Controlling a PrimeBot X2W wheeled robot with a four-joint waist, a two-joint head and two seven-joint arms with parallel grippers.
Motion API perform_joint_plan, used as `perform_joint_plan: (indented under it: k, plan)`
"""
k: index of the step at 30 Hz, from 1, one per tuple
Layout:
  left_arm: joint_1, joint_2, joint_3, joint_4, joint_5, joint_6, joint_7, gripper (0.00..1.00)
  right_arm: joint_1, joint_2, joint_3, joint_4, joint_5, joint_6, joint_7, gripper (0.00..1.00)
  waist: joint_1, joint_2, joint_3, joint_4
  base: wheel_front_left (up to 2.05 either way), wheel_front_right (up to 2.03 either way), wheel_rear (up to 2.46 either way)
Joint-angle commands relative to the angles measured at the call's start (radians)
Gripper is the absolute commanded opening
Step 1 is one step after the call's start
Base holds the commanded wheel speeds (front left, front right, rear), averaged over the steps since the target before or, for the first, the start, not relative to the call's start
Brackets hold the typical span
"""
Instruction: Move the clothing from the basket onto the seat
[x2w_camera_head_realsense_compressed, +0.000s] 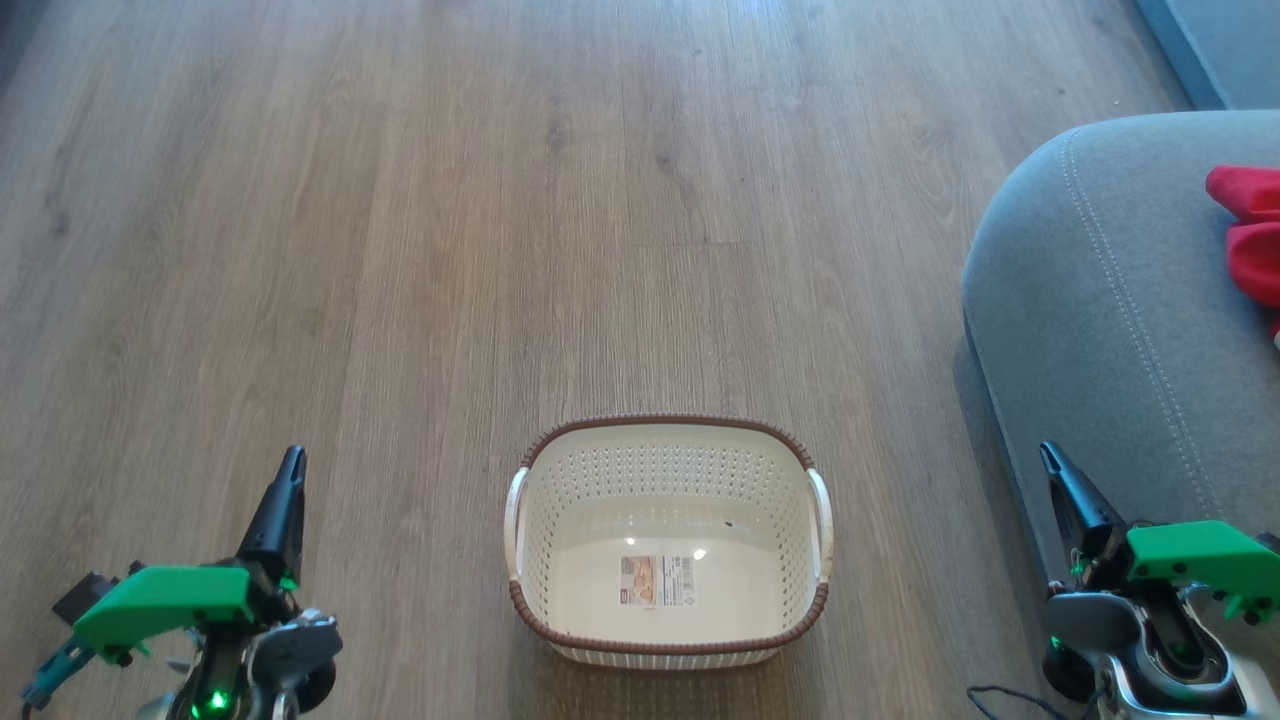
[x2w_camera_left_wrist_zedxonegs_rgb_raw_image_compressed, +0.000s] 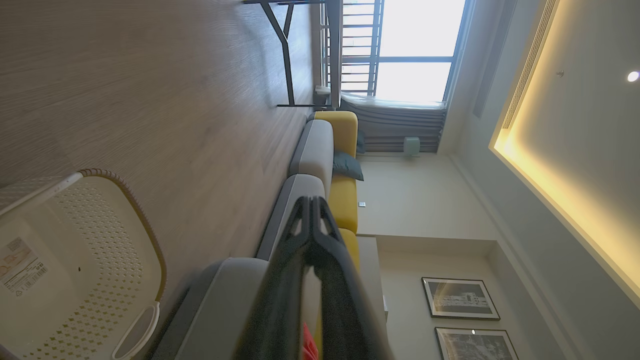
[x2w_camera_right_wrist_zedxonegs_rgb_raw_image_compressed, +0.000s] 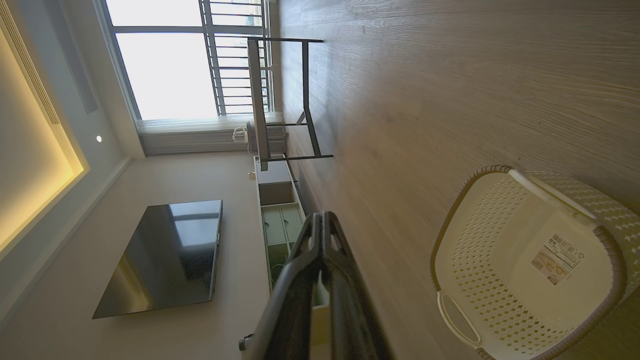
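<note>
The cream basket (x2w_camera_head_realsense_compressed: 668, 438) with its brown rim stands on the wood floor at the lower middle of the head view, holding nothing but a label on its bottom; the basket (x2w_camera_left_wrist_zedxonegs_rgb_raw_image_compressed: 95, 235) sits at lower left in the left wrist view and the basket (x2w_camera_right_wrist_zedxonegs_rgb_raw_image_compressed: 525, 210) at lower right in the right wrist view. Red clothing (x2w_camera_head_realsense_compressed: 1250, 235) lies on the grey seat (x2w_camera_head_realsense_compressed: 1110, 300) at the right edge. A sliver of red clothing (x2w_camera_left_wrist_zedxonegs_rgb_raw_image_compressed: 309, 346) peeks beside the fingers. My left gripper (x2w_camera_head_realsense_compressed: 290, 462) is shut and empty at lower left; my right gripper (x2w_camera_head_realsense_compressed: 1050, 458) is shut and empty beside the seat's front.
Wood floor (x2w_camera_head_realsense_compressed: 500, 200) stretches ahead and to the left. In the wrist views, a grey and yellow sofa (x2w_camera_left_wrist_zedxonegs_rgb_raw_image_compressed: 320, 150), a black-legged table (x2w_camera_right_wrist_zedxonegs_rgb_raw_image_compressed: 285, 100), a wall television (x2w_camera_right_wrist_zedxonegs_rgb_raw_image_compressed: 165, 255), a low cabinet (x2w_camera_right_wrist_zedxonegs_rgb_raw_image_compressed: 280, 220) and a bright window (x2w_camera_left_wrist_zedxonegs_rgb_raw_image_compressed: 410, 45).
</note>
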Motion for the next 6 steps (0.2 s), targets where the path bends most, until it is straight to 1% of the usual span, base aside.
perform_joint_plan:
  k: [1,6]
  plan:
    - [-0.055,0.008,0.036,-0.035,-0.004,-0.007,0.004,0.00,-0.015,-0.005,0.017,-0.041,0.007,0.007,0.007,0.00,0.0000,0.0000,0.000,0.000,0.00,0.00,0.00]
    - [-0.055,0.008,0.036,-0.035,-0.004,-0.007,0.004,0.00,-0.015,-0.005,0.017,-0.041,0.007,0.007,0.007,0.00,0.0000,0.0000,0.000,0.000,0.00,0.00,0.00]
